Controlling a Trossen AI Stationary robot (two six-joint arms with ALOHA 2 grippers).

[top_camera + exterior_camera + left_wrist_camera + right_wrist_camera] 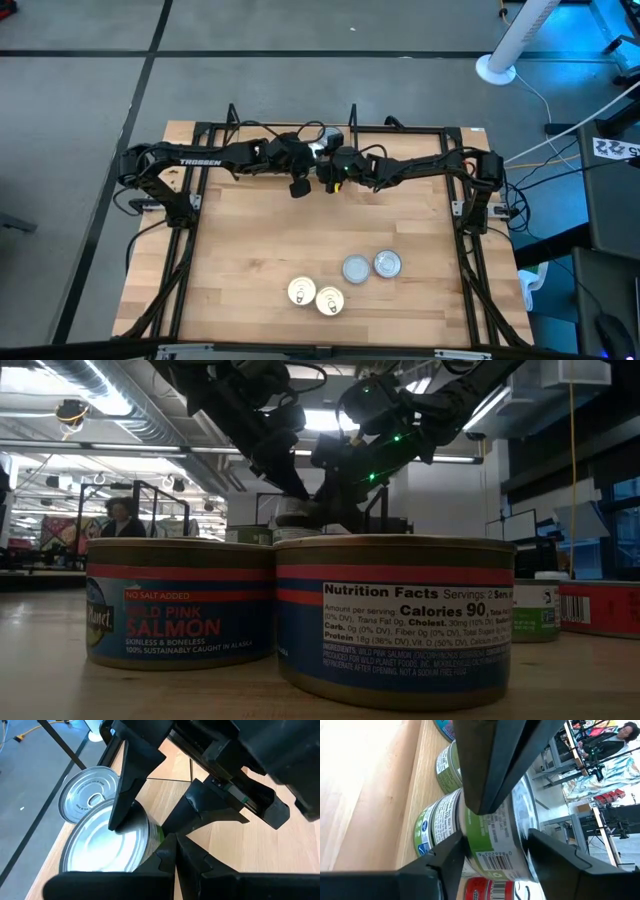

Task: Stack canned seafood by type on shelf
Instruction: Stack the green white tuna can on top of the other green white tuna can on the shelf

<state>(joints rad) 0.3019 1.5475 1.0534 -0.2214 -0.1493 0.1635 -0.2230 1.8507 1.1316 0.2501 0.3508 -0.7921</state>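
Observation:
Both grippers meet over the far middle of the table, near the shelf's thin black uprights [231,112]. A green-labelled can [492,842] with a plain silver lid [100,852] sits on top of another can [432,832]. My right gripper [496,840] is open around the green can, one finger over its lid and the other at its bottom rim. My left gripper [170,852] is shut, its tips at the can's side. A can with a pull-tab lid [87,795] stands on the wood just behind. My left gripper's shut fingertips [481,807] lie against the green can's side wall [157,834], coming slanting down from the table's left. The can stays upright on the can below it. I cannot tell whether my right gripper's fingers touch the can's lid and bottom rim.
A second green can [447,770] and a red-labelled can [490,887] stand in the same row. Four loose cans stand near the front: two gold-lidded salmon cans [301,290] [330,300] and two silver-lidded ones [355,268] [387,263]. A person [120,518] sits in the room behind.

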